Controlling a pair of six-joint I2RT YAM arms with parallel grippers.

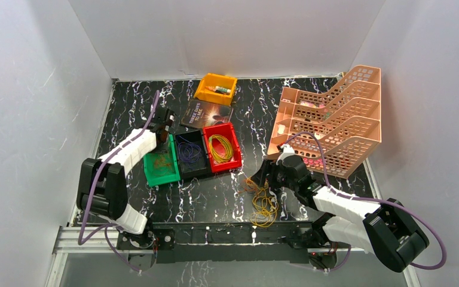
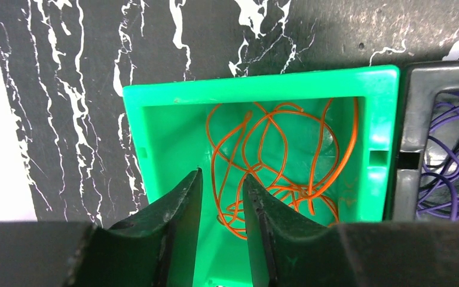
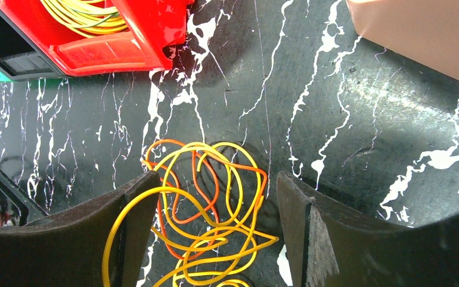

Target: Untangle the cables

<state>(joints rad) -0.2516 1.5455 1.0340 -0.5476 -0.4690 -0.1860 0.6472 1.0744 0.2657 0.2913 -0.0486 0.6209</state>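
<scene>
Task thing: a loose tangle of thin yellow and orange wire loops (image 3: pixel 209 209) lies on the black, white-veined desk (image 3: pixel 364 119), at the lower centre of the right wrist view. In the top view it sits low and just right of centre, apart from the bins.
Sorted wire: more orange wire loops (image 2: pixel 275 161) lie in the green plastic bin (image 2: pixel 257 81). Purple wire loops (image 2: pixel 448 161) fill the black plastic bin (image 2: pixel 415 119) touching its right side. Yellow wire loops (image 1: pixel 221 147) lie coiled in the red plastic bin (image 3: pixel 113 51).
Right jaws: spread wide, one on each side of the tangle and low over it, gripping nothing. Whether the tips touch the desk cannot be told.
Left jaws: parted by only a narrow gap and empty, hanging over the far side of the green bin.
Handling: the wire looks very light, thin and springy. The loops hold their own curve rather than lying limp, so a strand may slip out of a loose pinch. The colours are interlaced, so pulling one loop will likely drag the rest along.
Where to hold: the orange arc (image 3: pixel 161 142) at the tangle's upper left stands clear of most of the yellow. A single strand pinched there should come away most cleanly.
Risk: closing on the dense middle would probably lift the whole bunch.
</scene>
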